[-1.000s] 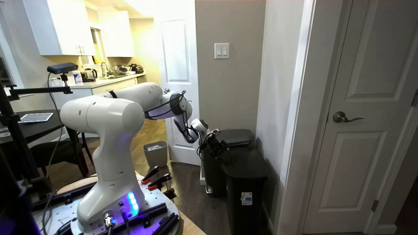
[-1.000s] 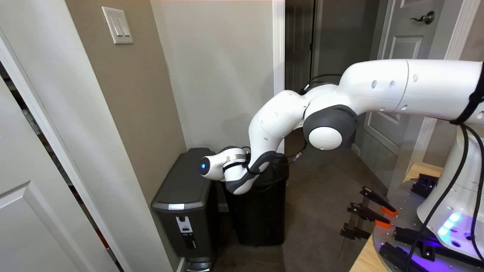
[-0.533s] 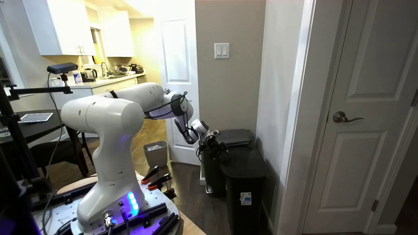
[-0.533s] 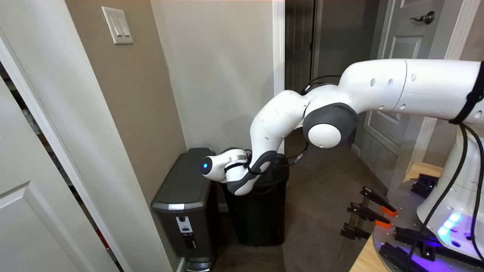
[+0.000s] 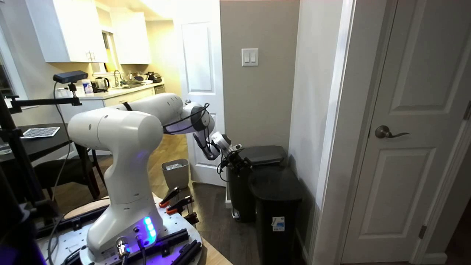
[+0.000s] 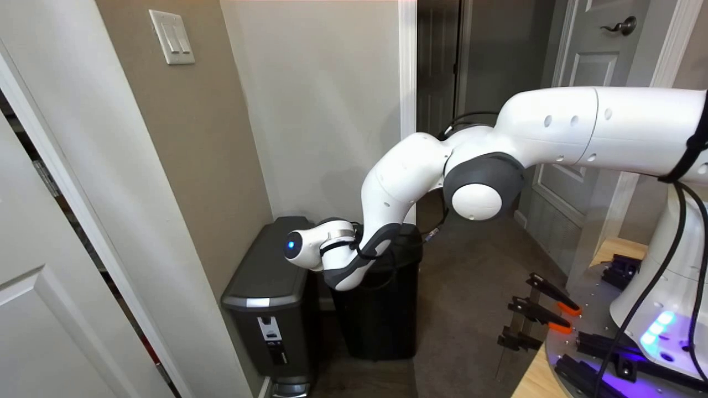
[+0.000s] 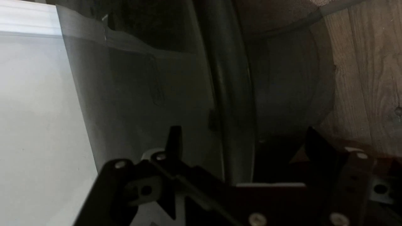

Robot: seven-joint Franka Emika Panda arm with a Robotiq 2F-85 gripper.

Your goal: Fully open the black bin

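The black bin (image 5: 278,209) stands just beside the grey bin (image 6: 268,301), and the hand (image 7: 242,128), its fingers (image 7: 175,141) apart (contact is hard to judge), probably does best to hook one tip under the lip (image 7: 236,119) of the lid (image 5: 276,182) and raise it slowly, fully.

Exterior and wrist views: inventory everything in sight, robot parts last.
Boxy pedal bin: one, dark grey, in the corner.
Tall rectangular bin: one, black, beside the pedal bin.
Tapered wastebasket: one, grey, on the floor.
Panelled doors: at least two, white, in both exterior views.
Square switch plate: one, white, on the beige wall.
Wall cabinets: at least two, white, above the counter.
Small items: several, mixed, on the counter.
Table and chair: one each, dark, far left.
Boxy camera: one, black, on a bracket.
Orange-tipped clamps: apparently two, black, on the base plate.
Jointed arm: one, white, on the plate.
Tool: one, black, open, near the bins.
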